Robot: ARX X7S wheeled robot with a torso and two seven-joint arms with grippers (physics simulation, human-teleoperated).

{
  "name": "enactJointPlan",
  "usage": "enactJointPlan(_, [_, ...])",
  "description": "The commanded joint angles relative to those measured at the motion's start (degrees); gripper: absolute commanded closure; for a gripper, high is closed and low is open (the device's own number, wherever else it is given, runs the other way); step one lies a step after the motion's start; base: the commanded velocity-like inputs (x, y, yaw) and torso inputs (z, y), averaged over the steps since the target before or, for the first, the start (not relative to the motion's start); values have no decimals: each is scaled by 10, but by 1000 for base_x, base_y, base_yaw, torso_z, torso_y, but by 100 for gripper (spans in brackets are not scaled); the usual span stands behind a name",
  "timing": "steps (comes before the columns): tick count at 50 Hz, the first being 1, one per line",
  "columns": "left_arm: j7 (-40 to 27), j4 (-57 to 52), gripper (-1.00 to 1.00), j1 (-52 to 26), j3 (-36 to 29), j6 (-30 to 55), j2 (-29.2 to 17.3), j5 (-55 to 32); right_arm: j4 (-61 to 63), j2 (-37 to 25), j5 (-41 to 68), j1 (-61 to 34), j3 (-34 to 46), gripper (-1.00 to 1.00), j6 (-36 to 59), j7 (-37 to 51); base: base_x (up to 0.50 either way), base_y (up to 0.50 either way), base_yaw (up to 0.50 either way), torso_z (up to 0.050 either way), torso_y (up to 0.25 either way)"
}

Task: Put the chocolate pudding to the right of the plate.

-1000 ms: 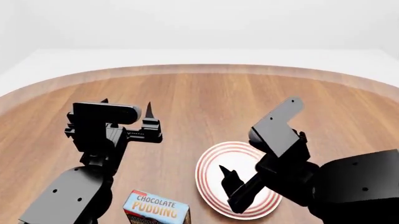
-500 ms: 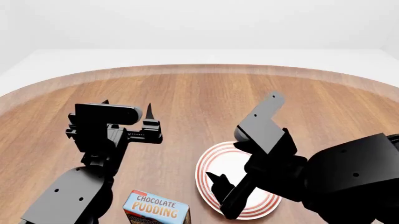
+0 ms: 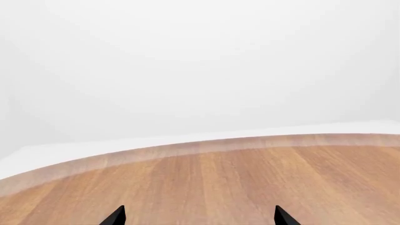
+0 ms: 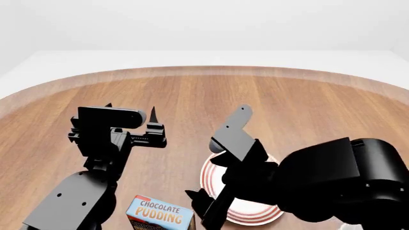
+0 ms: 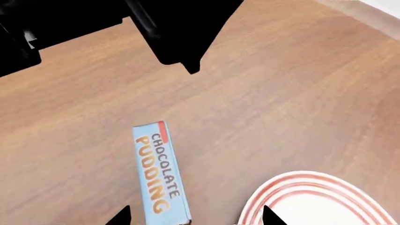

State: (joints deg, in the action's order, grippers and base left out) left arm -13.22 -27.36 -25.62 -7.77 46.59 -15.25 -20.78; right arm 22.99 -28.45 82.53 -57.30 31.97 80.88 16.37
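Note:
The chocolate pudding (image 4: 160, 215) is a small carton with a light blue lettered top, lying on the wooden table (image 4: 191, 96) near the front edge. It also shows in the right wrist view (image 5: 159, 171). The plate (image 4: 252, 214), white with red rings, lies to its right, mostly hidden under my right arm; part of it shows in the right wrist view (image 5: 319, 201). My right gripper (image 4: 208, 189) is open above the gap between pudding and plate, holding nothing; its tips (image 5: 195, 218) straddle the carton's near end. My left gripper (image 4: 130, 108) is open and empty, raised to the left.
The left arm (image 5: 175, 33) shows as a black shape beyond the pudding in the right wrist view. The left wrist view shows only bare wood (image 3: 250, 178), the table's curved far edge and white floor. My right arm's bulky elbow (image 4: 338, 182) hangs over the plate's right side.
My right arm has swung left and lower across the plate, bringing its open gripper closer to the pudding. The left arm, pudding and plate have not moved.

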Motion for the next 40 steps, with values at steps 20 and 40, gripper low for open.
enactJointPlan(20, [-6,5,-100,-2,-4,-4,-4,-6,-65,25,-104,15,87,-100,-61,-117,0,0,0,0,0])
enactJointPlan(40, [-8,8,-100,2,-9,-11,-6,-8,-138,46,-178,20,167,-100,-94,-186,0,0,0,0,0])
